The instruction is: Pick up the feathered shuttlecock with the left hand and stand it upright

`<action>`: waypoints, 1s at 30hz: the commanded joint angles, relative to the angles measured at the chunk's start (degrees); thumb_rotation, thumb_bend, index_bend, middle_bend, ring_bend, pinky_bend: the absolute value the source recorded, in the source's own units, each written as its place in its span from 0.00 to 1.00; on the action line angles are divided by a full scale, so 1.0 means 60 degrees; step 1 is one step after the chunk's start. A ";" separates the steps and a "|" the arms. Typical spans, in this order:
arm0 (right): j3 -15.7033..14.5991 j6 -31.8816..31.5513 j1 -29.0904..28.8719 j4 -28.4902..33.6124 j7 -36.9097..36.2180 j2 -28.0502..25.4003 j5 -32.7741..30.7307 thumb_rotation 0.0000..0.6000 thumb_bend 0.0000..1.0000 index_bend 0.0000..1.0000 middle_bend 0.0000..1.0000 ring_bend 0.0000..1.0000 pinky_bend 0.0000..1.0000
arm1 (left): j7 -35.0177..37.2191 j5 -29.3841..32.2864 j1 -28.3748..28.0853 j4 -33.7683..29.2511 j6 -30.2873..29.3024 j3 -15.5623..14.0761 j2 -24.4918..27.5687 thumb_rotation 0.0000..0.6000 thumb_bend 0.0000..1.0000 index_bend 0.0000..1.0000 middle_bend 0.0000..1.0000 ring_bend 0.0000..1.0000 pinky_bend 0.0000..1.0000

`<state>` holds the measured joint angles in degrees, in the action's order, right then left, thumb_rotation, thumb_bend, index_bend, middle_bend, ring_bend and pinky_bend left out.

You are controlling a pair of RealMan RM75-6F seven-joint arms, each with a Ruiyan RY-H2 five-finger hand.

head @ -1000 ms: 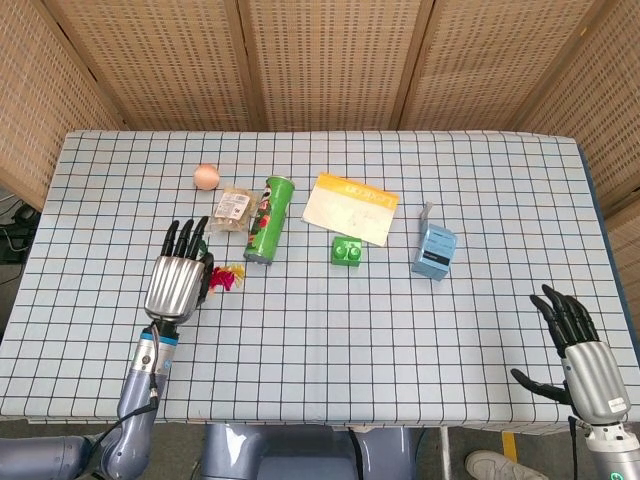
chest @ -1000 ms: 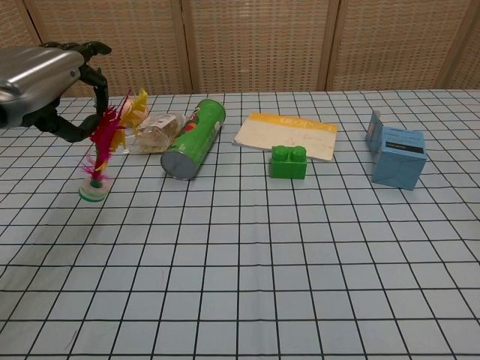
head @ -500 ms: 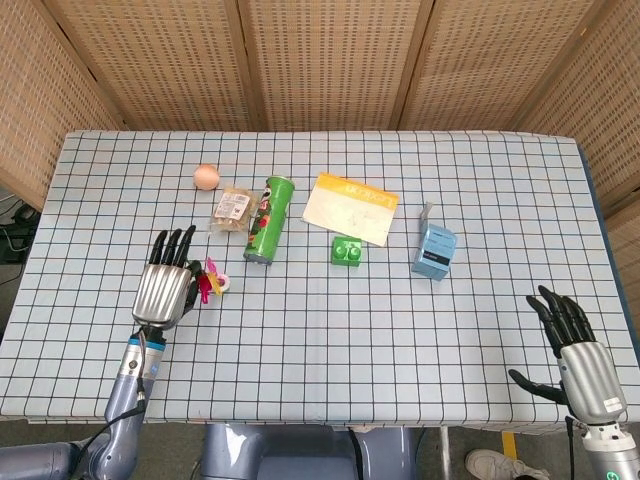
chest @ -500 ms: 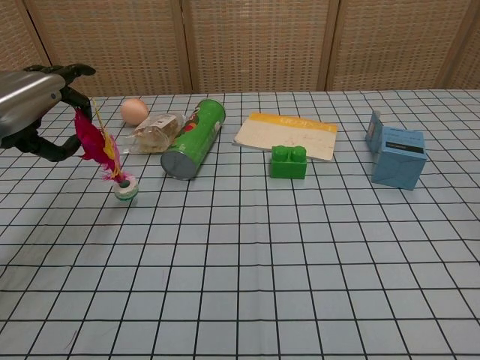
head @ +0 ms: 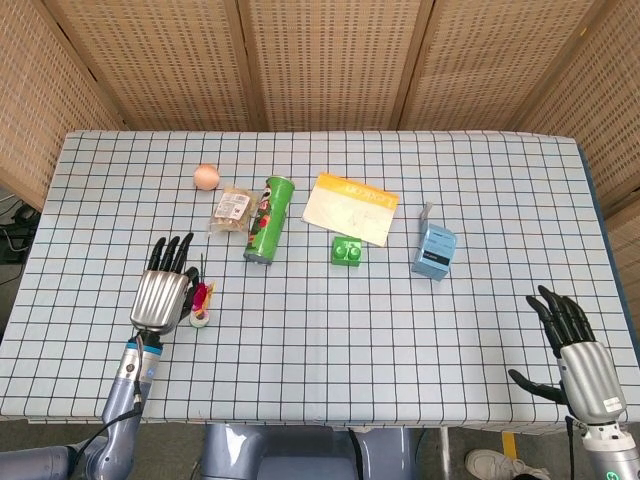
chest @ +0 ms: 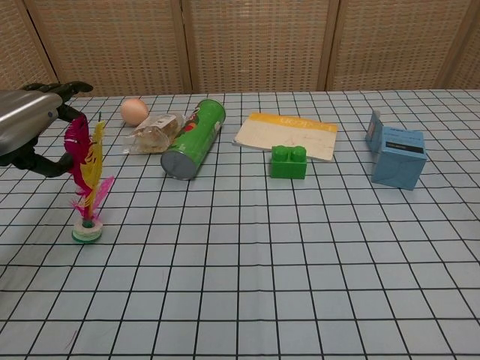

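Checkered table [head: 400, 330]: upright shuttlecock [chest: 87, 184] beside left hand [head: 160, 297]

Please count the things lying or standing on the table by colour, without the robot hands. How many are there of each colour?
Green: 2, can, block
Orange: 1, ball
Blue: 1, box
Yellow-white: 1, booklet
Clear: 1, snack bag
Pink-yellow: 1, shuttlecock
Total: 7

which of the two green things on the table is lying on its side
The green chip can is the one on its side, its round end facing the chest camera, beside the snack packet. The green toy brick sits flat with its studs up.
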<state>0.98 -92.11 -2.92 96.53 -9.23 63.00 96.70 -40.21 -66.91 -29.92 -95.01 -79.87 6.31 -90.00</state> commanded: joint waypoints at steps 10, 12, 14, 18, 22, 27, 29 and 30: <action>-0.0004 -0.0024 0.0004 -0.0001 -0.0018 -0.0010 0.0028 1.00 0.07 0.09 0.00 0.00 0.06 | -0.0030 -0.0167 0.0076 -0.0022 0.0035 0.0078 0.0019 1.00 0.52 0.63 0.00 0.00 0.00; -0.0008 -0.0020 0.0003 -0.0001 -0.0018 -0.0008 0.0030 1.00 0.06 0.09 0.00 0.00 0.06 | -0.0073 -0.0101 0.0103 0.0036 0.0100 0.0056 -0.0011 1.00 0.52 0.62 0.00 0.00 0.00; -0.0004 -0.0023 0.0004 0.0003 -0.0017 -0.0009 0.0024 1.00 0.07 0.09 0.00 0.00 0.06 | -0.0108 -0.0008 0.0132 0.0068 0.0162 0.0043 -0.0029 1.00 0.52 0.60 0.00 0.00 0.00; 0.0004 -0.0024 0.0004 -0.0006 -0.0018 -0.0006 0.0008 1.00 0.06 0.09 0.00 0.00 0.05 | -0.0084 0.0105 0.0198 0.0112 0.0218 0.0059 -0.0002 1.00 0.36 0.35 0.00 0.00 0.00; -0.0002 -0.0013 -0.0002 -0.0007 -0.0003 -0.0001 0.0021 1.00 0.07 0.09 0.00 0.00 0.05 | 0.0189 -0.0083 0.0295 0.0063 0.0060 0.0141 0.0102 1.00 0.21 0.03 0.00 0.00 0.00; 0.0001 -0.0024 -0.0001 -0.0028 0.0022 0.0012 0.0029 1.00 0.07 0.09 0.00 0.00 0.05 | 0.0800 -0.0609 0.0676 -0.0651 -0.0463 0.0100 0.0652 1.00 0.19 0.00 0.00 0.00 0.00; 0.0007 -0.0035 0.0000 -0.0033 0.0043 0.0016 0.0033 1.00 0.07 0.09 0.00 0.00 0.05 | 0.1161 -0.0957 0.0924 -0.0855 -0.0727 -0.0066 0.0880 1.00 0.19 0.00 0.00 0.00 0.00; 0.0011 -0.0040 0.0000 -0.0030 0.0049 0.0015 0.0030 1.00 0.07 0.09 0.00 0.00 0.05 | 0.1301 -0.1099 0.1049 -0.0912 -0.0862 -0.0150 0.0967 1.00 0.19 0.00 0.00 0.00 0.00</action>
<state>1.05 -92.35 -2.92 96.35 -8.93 63.09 96.88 -34.13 -71.81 -25.11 -99.24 -83.60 6.34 -85.55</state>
